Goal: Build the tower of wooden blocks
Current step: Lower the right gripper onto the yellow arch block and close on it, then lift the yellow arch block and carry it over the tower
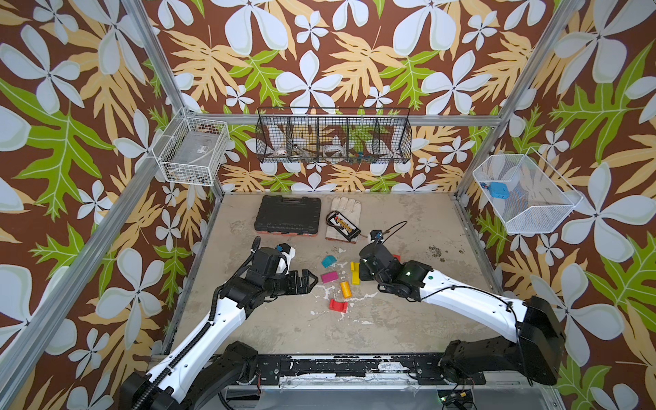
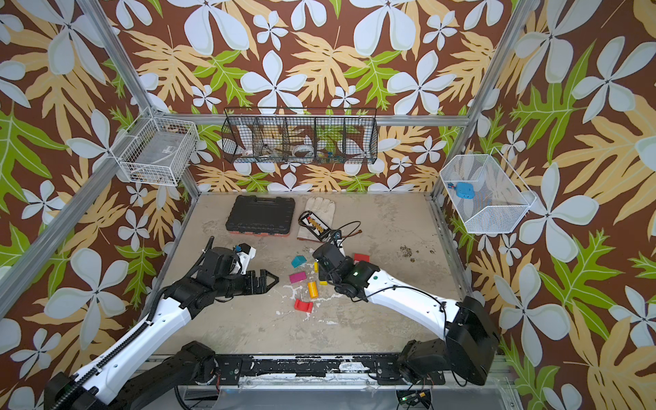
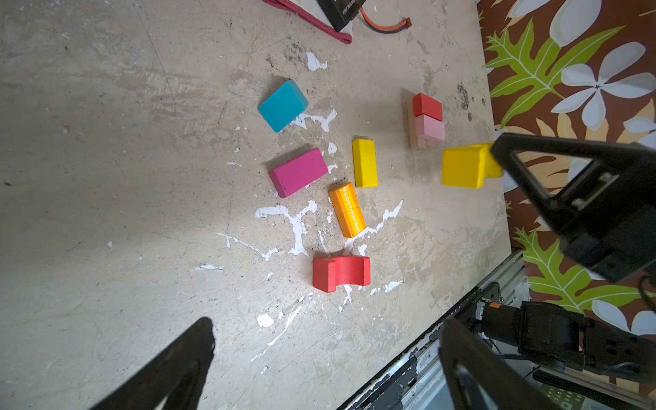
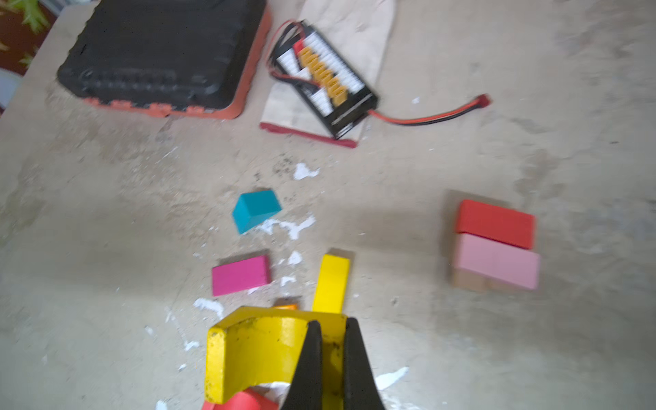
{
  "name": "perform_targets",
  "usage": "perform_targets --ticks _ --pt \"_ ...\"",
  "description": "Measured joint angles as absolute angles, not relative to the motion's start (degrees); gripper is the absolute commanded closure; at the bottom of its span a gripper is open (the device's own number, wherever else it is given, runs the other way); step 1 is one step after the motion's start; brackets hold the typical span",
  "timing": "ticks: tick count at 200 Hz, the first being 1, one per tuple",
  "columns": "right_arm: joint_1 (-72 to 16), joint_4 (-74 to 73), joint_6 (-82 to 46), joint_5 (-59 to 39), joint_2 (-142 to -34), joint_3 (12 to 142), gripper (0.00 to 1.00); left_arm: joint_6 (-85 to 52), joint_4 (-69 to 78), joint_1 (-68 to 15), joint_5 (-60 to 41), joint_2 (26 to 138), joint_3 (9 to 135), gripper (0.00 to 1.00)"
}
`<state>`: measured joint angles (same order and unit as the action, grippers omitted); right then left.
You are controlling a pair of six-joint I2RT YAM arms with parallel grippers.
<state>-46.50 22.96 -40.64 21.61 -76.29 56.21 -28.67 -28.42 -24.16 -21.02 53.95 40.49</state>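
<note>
The table (image 1: 284, 330) is the largest thing. Its widest bare part lies behind both pairs of fingers, toward the front rail. Another bare strip runs from the right fingers (image 4: 309, 362) out to the right edge.

On the back wall hangs a black basket (image 1: 333, 108) divided into compartments. The things in them are too small to name. A white basket (image 1: 188, 174) on the left wall holds a pale flat box. A second white basket (image 1: 532, 216) on the right wall holds a blue item (image 1: 496, 190).

The case (image 1: 287, 216) lies at the far edge, well beyond the left fingers (image 3: 184, 355). The left gripper (image 1: 312, 280) stands wide and holds nothing. The right gripper (image 4: 333, 324) is pinched narrow on one leg of a yellow arch (image 4: 255, 348), raised above the table.

Beyond the right fingers lies a glove (image 1: 346, 207) with the pack (image 1: 342, 226) on it. The tower (image 4: 495, 245) is only a red and a pink bar side by side on tan pieces. It stands well apart from the right fingers, on their outer side.

The loose blocks (image 1: 345, 289) lie between the two pairs of fingers: magenta bar (image 3: 298, 172), teal block (image 3: 283, 104), red arch (image 3: 340, 273), yellow bar (image 3: 365, 162) and orange bar (image 3: 347, 209).
</note>
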Motion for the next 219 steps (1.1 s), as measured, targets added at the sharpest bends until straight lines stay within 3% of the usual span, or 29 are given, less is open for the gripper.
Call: perform_targets --ticks 66,155,219 --pt "-29.3 28.77 -37.28 16.75 -66.76 53.78 1.0 -28.86 -28.42 -24.16 -20.8 55.13 40.42 0.0" --pt "-21.04 29.47 -32.73 10.09 -84.29 61.95 1.0 -28.88 -28.42 -24.16 -20.27 55.51 40.42 0.0" --pt "-20.29 27.22 -32.73 10.24 -89.8 62.22 1.0 -28.86 -28.4 -24.16 -21.3 55.46 40.38 0.0"
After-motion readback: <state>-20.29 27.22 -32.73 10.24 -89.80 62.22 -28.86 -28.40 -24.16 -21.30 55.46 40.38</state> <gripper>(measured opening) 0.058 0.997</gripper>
